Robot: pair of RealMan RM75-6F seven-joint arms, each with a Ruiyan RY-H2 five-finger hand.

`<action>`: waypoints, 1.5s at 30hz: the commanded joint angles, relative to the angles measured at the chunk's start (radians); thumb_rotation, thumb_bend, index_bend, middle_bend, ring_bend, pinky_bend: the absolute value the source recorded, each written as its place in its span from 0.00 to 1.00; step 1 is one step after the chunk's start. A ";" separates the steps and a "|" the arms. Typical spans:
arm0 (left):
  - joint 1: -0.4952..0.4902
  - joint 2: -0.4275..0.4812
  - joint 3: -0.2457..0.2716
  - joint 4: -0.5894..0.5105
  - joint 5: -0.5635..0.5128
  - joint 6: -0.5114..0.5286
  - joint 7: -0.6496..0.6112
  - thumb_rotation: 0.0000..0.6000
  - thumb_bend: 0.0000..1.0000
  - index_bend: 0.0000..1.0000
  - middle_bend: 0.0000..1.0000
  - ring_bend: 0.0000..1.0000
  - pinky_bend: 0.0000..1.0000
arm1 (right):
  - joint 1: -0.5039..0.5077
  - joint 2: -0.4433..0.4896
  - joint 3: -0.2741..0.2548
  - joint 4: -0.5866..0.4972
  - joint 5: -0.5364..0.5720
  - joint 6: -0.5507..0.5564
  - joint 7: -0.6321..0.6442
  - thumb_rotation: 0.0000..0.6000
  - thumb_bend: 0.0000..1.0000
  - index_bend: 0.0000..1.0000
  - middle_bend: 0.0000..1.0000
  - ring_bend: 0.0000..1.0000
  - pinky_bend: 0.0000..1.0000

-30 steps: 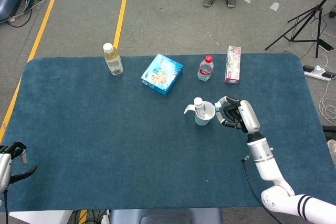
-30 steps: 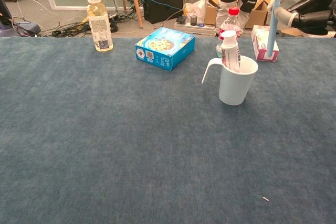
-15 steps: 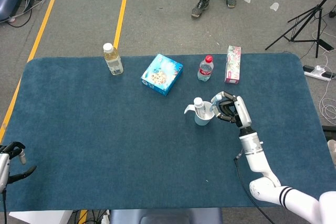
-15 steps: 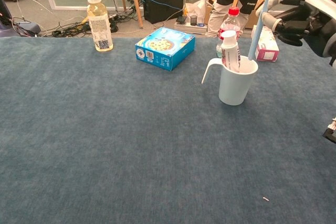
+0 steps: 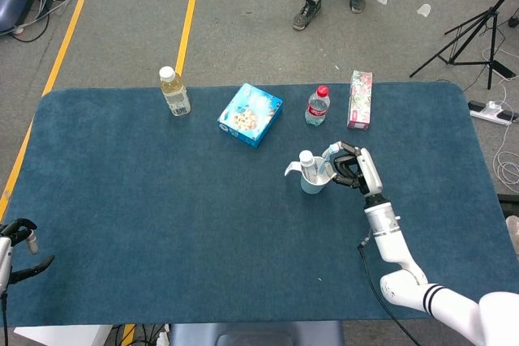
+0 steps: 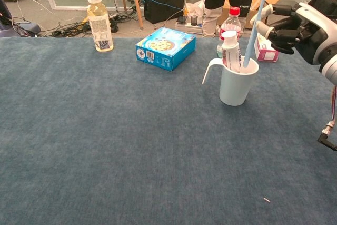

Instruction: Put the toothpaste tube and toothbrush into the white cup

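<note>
The white cup (image 5: 312,181) (image 6: 237,85) stands right of the table's middle, its handle pointing left. A white toothpaste tube (image 5: 307,164) (image 6: 230,51) stands upright in it, cap up. The light-blue toothbrush (image 6: 257,18) is held with its lower end in the cup, bristles up, leaning right. My right hand (image 5: 354,168) (image 6: 305,22) hovers just right of the cup. Its fingertips (image 6: 265,10) pinch the brush's shaft. My left hand (image 5: 15,242) hangs off the table's near left corner, fingers apart and holding nothing.
Along the far edge stand a yellow drink bottle (image 5: 173,91) (image 6: 98,22), a blue box (image 5: 250,114) (image 6: 166,47), a red-capped bottle (image 5: 318,106) (image 6: 231,20) and a pink carton (image 5: 361,100) (image 6: 263,51). A person stands beyond the table.
The toothbrush has come left over the cup and been lowered partly into it, now leaning further right. The right hand brought it to the cup and still holds it.
</note>
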State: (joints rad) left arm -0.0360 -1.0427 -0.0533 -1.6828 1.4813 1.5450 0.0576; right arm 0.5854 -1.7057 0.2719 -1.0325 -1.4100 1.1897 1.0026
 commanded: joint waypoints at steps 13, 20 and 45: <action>0.001 0.002 0.000 -0.001 0.000 0.001 -0.003 1.00 0.00 0.68 0.41 0.46 0.35 | 0.001 -0.033 -0.026 0.094 -0.007 -0.024 0.073 1.00 0.35 0.61 1.00 1.00 1.00; 0.001 0.001 0.000 -0.001 0.000 0.000 -0.001 1.00 0.00 0.68 0.41 0.46 0.35 | -0.002 -0.030 -0.032 0.099 -0.015 -0.013 0.087 1.00 0.26 0.61 1.00 1.00 1.00; -0.001 -0.004 -0.001 0.002 -0.001 -0.002 0.012 1.00 0.00 0.68 0.41 0.46 0.35 | -0.107 0.165 -0.047 -0.176 -0.085 0.205 -0.104 1.00 0.22 0.58 1.00 1.00 1.00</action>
State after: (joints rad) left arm -0.0367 -1.0464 -0.0543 -1.6811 1.4797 1.5434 0.0692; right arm 0.5083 -1.5946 0.2243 -1.1371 -1.4820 1.3443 0.9789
